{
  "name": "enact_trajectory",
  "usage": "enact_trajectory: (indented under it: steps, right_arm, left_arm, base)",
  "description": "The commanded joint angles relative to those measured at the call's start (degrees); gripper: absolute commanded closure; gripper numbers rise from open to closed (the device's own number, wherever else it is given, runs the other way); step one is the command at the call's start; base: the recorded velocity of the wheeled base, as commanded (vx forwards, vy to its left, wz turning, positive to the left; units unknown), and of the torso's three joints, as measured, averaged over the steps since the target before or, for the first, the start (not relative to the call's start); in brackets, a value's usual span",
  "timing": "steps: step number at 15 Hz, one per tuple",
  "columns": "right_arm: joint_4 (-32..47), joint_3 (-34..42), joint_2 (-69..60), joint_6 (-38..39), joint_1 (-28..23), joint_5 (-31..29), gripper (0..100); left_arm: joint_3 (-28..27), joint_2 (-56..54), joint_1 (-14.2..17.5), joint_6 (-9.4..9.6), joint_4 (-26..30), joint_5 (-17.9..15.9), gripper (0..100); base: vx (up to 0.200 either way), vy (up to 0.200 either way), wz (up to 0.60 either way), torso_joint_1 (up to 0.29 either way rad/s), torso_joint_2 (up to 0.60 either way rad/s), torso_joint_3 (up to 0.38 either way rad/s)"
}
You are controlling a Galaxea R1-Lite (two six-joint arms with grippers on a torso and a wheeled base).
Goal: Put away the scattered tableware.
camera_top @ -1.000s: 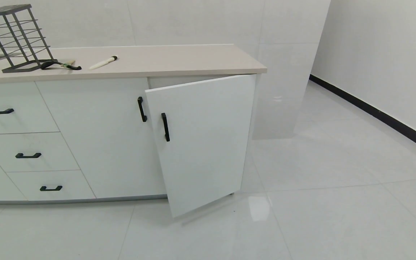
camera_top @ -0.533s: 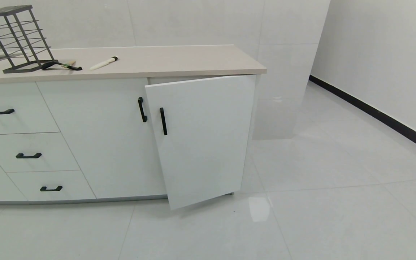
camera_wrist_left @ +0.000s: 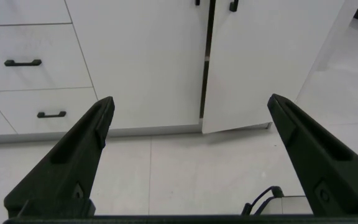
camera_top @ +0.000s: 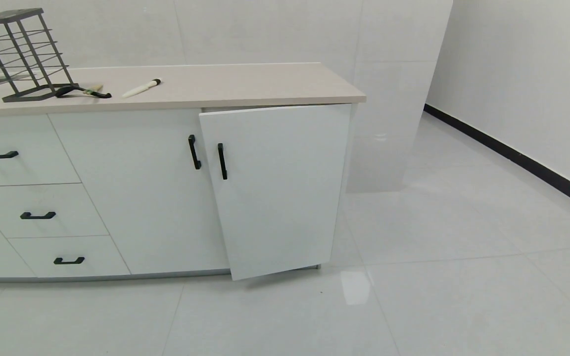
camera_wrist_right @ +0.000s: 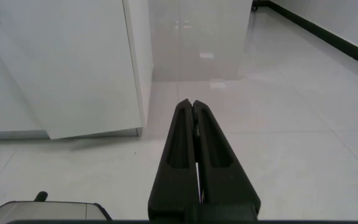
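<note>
Steering the wide-open left hand point(camera_wrist_left: 191, 102) and the pinched-shut right hand point(camera_wrist_right: 194, 106), both empty and held nearly level, past the ajar cupboard door point(camera_top: 275, 188) looks the careful course; the white-handled utensil point(camera_top: 141, 87) lies far back on the bench point(camera_top: 245, 86), near a wire rack point(camera_top: 23, 54); grip its handle mid-length.

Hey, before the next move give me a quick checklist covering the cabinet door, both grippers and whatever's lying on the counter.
1. Cabinet door closed: not ok, ajar at the handle side.
2. Left gripper ready to grasp: ok, open, empty.
3. Right gripper ready to grasp: not ok, shut on nothing.
4. Tableware put away: not ok, white utensil and black-handled utensil lie on the countertop beside the wire rack.
5. Room inside the cabinet: cannot tell, door hides it.
</note>
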Motion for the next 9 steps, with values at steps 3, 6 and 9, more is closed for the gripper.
enact_trajectory:
  steps: [3, 6, 9]
  right_arm:
    - [0.0, 0.1, -0.2, 0.1, 0.0, 0.1, 100]
    - [0.1, 0.0, -0.2, 0.1, 0.0, 0.1, 100]
    - [0.1, 0.0, -0.3, 0.1, 0.0, 0.0, 100]
  left_arm:
    - [0.0, 0.0, 0.0, -0.01, 0.0, 0.0, 0]
    - [0.0, 0.0, 0.0, 0.08, 0.0, 0.0, 0]
    - [0.0, 0.0, 0.0, 0.08, 0.0, -0.1, 0]
  base:
    - [0.2, 0.2, 0.0, 0.004, 0.0, 0.002]
    - [0.133, 0.2, 0.0, 0.002, 0.0, 0.005]
    - [0.0, 0.2, 0.0, 0.007, 0.0, 0.001]
